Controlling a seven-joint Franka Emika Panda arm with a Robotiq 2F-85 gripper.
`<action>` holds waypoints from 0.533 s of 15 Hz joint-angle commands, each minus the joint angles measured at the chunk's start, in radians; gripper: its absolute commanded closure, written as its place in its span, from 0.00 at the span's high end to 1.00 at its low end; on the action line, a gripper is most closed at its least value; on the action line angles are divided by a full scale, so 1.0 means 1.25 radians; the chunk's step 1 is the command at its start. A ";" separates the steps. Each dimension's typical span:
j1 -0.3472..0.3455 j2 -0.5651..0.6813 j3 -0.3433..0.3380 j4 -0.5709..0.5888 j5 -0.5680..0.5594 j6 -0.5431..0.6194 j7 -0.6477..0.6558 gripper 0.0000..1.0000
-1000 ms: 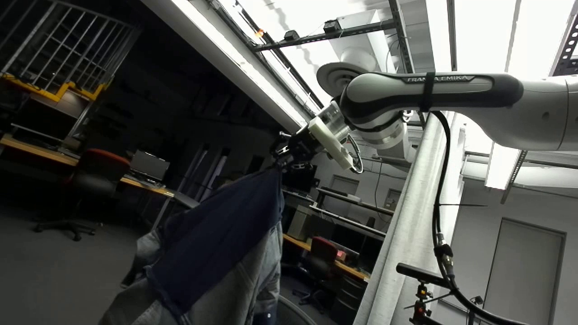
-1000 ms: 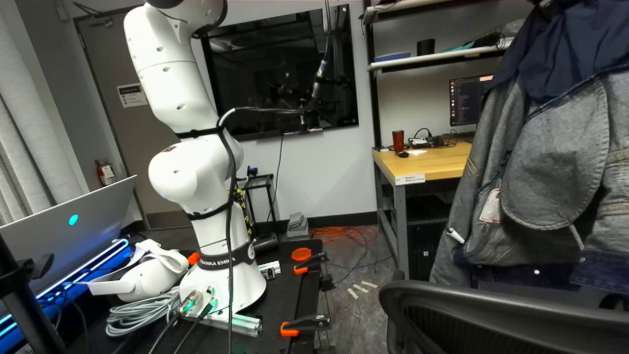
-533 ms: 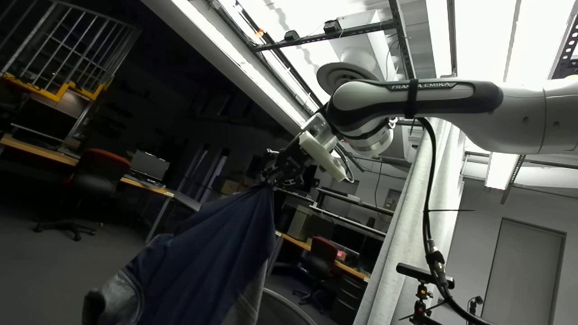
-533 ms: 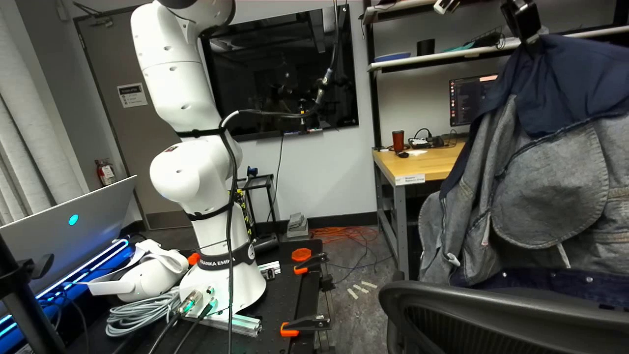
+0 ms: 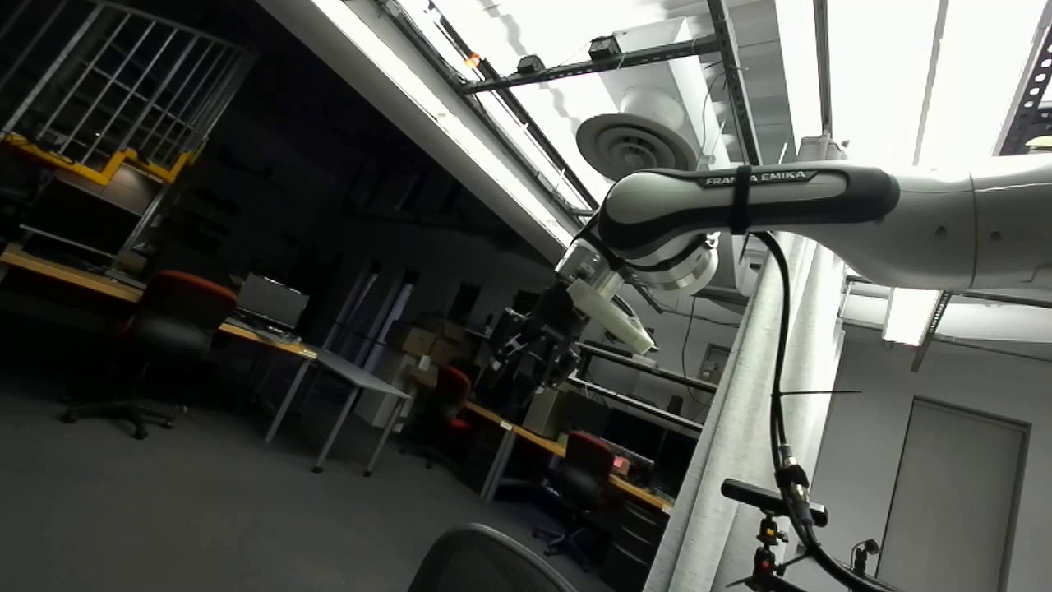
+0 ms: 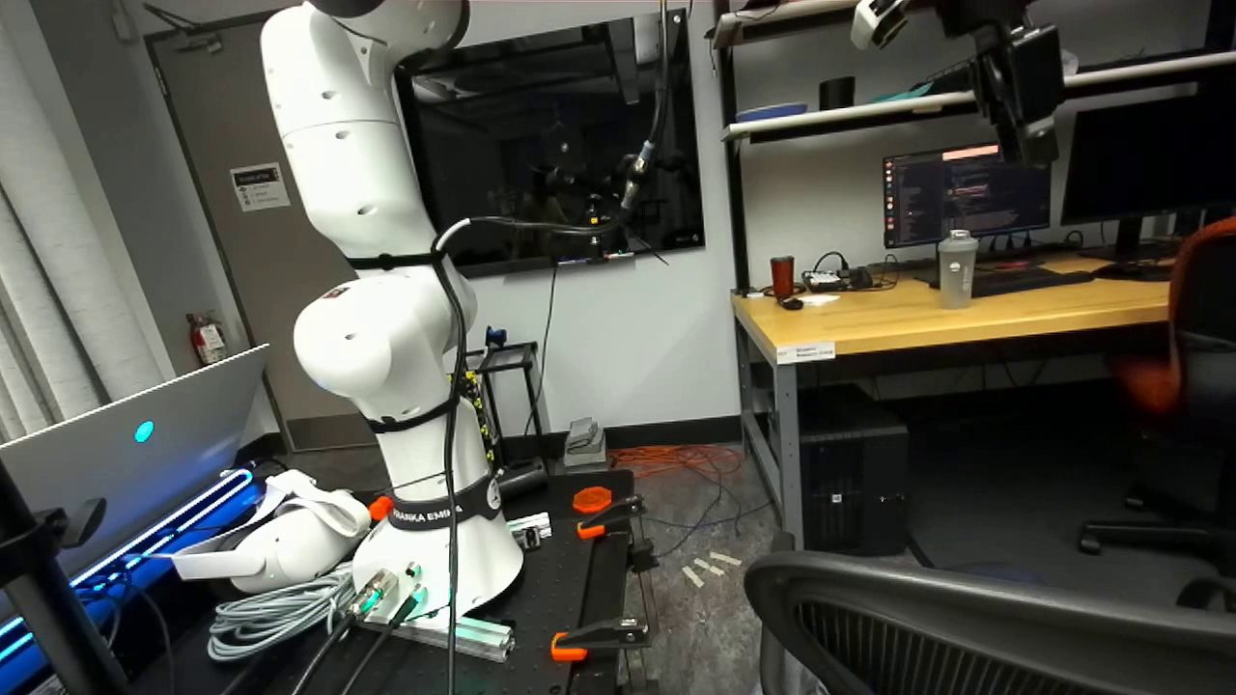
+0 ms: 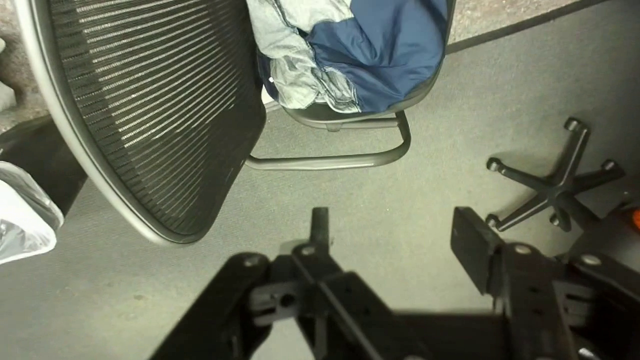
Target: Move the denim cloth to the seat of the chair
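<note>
In the wrist view the denim cloth (image 7: 310,75), pale denim with a navy lining, lies crumpled on the seat (image 7: 325,114) of the chair; its far part is cut off by the frame's top edge. The chair's mesh backrest (image 7: 165,115) stands beside it, and its top shows in both exterior views (image 5: 485,563) (image 6: 966,598). My gripper (image 7: 390,215) is open, its fingers wide apart with only floor seen between them. It hangs in the air above chair height (image 5: 522,378), apart from the cloth. Neither exterior view shows the cloth now.
A wheeled chair base (image 7: 555,190) stands on the floor to the right in the wrist view, and a white-lined bin (image 7: 25,215) to the left. In an exterior view a wooden desk (image 6: 869,328) carries monitors and a bottle (image 6: 957,270). A red chair (image 6: 1207,319) is alongside.
The gripper has opened and let go of the cloth, which hung from it in the earlier frames. The cloth has dropped onto the seat. The arm came down a little beforehand.
</note>
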State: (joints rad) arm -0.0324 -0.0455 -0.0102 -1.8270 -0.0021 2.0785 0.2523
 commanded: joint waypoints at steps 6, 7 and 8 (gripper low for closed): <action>-0.016 -0.065 -0.027 -0.134 -0.030 0.140 -0.071 1.00; -0.016 -0.072 -0.027 -0.174 -0.034 0.197 -0.070 1.00; -0.016 -0.077 -0.027 -0.209 -0.034 0.244 -0.072 1.00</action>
State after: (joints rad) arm -0.0480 -0.0926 -0.0437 -1.9522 -0.0232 2.2323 0.1833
